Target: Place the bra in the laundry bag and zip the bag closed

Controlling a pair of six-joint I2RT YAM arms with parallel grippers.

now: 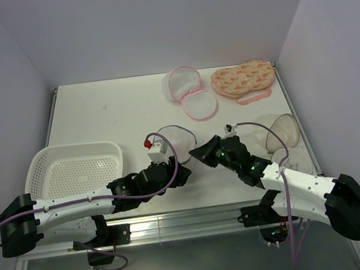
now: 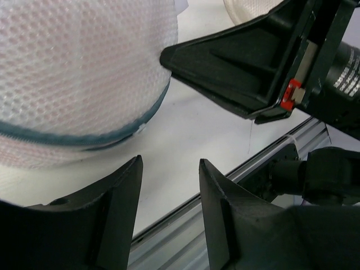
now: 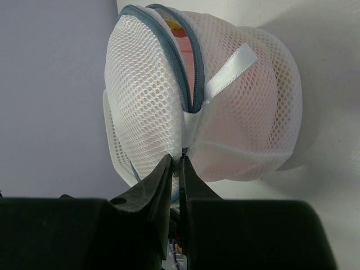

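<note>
Right fingers pinch the bag at its zip end; left fingers spread. I'd anchor here, pull steadily.

Centre of the worktop: the bag sits between two arms, the left end effector just before it, the right end effector touching its right side. A basket stands at the near left. At the back lie an open bag and, to its right, a padded piece. A dome rests at the right edge.
</note>
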